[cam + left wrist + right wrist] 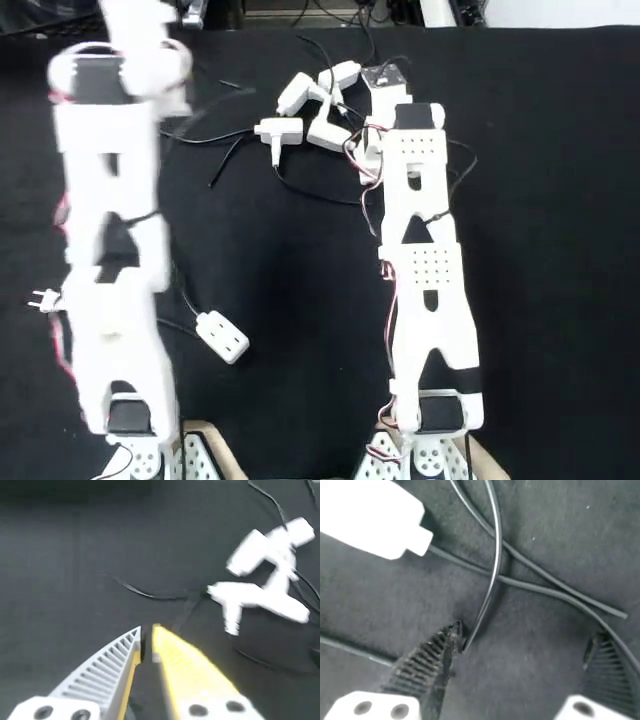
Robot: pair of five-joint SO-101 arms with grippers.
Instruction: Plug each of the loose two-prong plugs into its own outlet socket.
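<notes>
Several white plugs and socket blocks (pixel 310 108) lie tangled with black cables at the far middle of the black table. One more white socket block (pixel 223 336) lies nearer, between the arms. A loose two-prong plug (pixel 42 298) rests at the left edge. My left gripper (pixel 147 628) is shut, with nothing visible between its fingers, and it hovers left of the white cluster (pixel 265 580). My right gripper (pixel 522 637) is open just over the cloth, straddling crossed black cables (pixel 495 565). A white plug body (pixel 370 515) lies just ahead of it.
The left arm (pixel 110 200) stretches up the left side and the right arm (pixel 425 250) runs up the middle right. Black cables (pixel 300 190) trail between the cluster and the near socket block. Bare black cloth (pixel 560 250) spreads to the right.
</notes>
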